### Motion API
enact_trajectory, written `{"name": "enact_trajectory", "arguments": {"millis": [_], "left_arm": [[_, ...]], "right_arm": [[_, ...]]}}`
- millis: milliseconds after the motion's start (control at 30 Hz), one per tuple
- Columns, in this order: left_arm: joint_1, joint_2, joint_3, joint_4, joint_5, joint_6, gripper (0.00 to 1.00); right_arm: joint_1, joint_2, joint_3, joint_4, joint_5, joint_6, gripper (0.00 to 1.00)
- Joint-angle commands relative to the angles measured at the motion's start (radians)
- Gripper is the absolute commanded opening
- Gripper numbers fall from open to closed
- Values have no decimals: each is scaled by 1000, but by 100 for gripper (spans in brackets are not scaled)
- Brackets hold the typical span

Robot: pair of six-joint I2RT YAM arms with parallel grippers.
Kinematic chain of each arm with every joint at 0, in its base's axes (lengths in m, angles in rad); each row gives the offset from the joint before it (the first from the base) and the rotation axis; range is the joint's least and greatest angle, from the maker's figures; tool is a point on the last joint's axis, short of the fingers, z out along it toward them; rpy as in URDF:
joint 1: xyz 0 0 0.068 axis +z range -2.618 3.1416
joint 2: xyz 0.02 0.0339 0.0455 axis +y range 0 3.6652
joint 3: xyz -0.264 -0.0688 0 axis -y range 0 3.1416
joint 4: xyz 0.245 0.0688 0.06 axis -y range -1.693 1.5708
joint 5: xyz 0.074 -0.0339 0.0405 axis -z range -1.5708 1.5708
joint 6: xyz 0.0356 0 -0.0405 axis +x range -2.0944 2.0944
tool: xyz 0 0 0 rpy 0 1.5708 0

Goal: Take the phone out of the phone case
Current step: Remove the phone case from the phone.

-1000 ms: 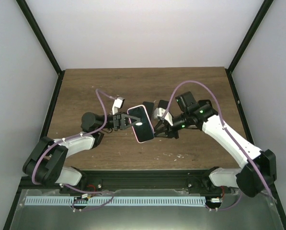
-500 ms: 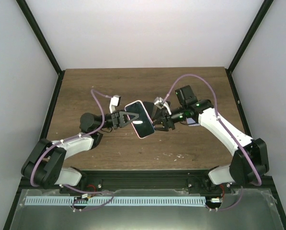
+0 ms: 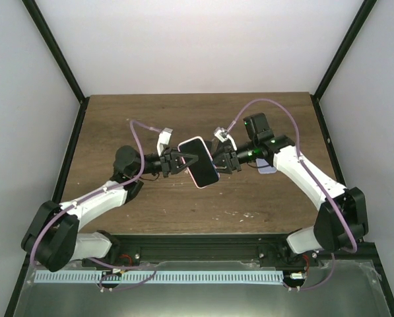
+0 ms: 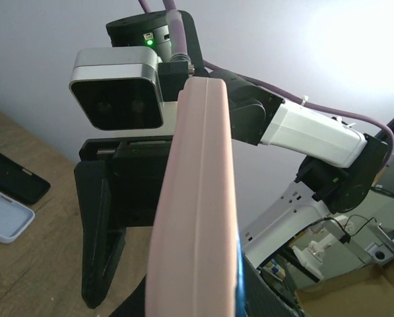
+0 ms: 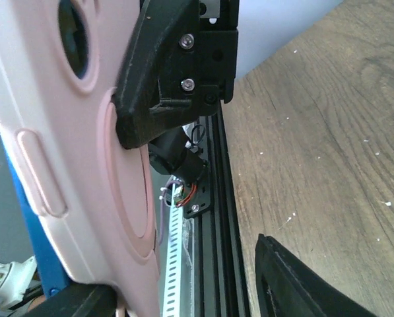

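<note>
From above, a pale blue case (image 3: 268, 169) lies on the tabletop (image 3: 150, 119) under the right arm (image 3: 302, 178). The phone (image 3: 198, 160), dark screen up in its pink phone case (image 3: 206, 185), hangs above the wood with its long axis running far-left to near-right, clamped by the left fingers (image 3: 177, 158). In the left wrist view a black case (image 4: 15, 179) lies beside the blue one, and the right fingers (image 4: 98, 244) stand parted astride the upright pink edge. The right wrist view shows the pink back with its camera cutout.

The phone case (image 4: 197, 218) is pale pink, and the phone (image 3: 198, 166) in it has a glossy black screen. The left claw (image 3: 181, 160) and right claw (image 3: 218, 162) are black, on white arms (image 3: 309, 181) with purple cables (image 3: 138, 142). The worktop (image 3: 150, 119) is dark brown wood grain. Beyond the phone case lie a black case (image 4: 15, 178) and a pale lavender case (image 4: 5, 221).
</note>
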Motion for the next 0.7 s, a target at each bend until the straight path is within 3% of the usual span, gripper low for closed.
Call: {"name": "enact_trajectory", "arguments": {"millis": [0,200,300,367,533,667], "left_arm": [[-112,9,5,-277,168,109,0],[-96,11,24,-387,78,159,0],[-84,-8,50,-523,-44,220,4],[-92,-44,74,-624,-138,281,13],[-95,-181,81,-838,-438,348,49],[-97,-316,69,-1012,-722,370,57]], "right_arm": [[21,21,97,185,-59,26,43],[21,-37,-13,247,-101,74,14],[21,-77,-86,312,-89,123,6],[21,-93,-117,323,-61,136,1],[20,-77,-130,301,22,219,1],[11,-104,-139,305,208,352,1]]}}
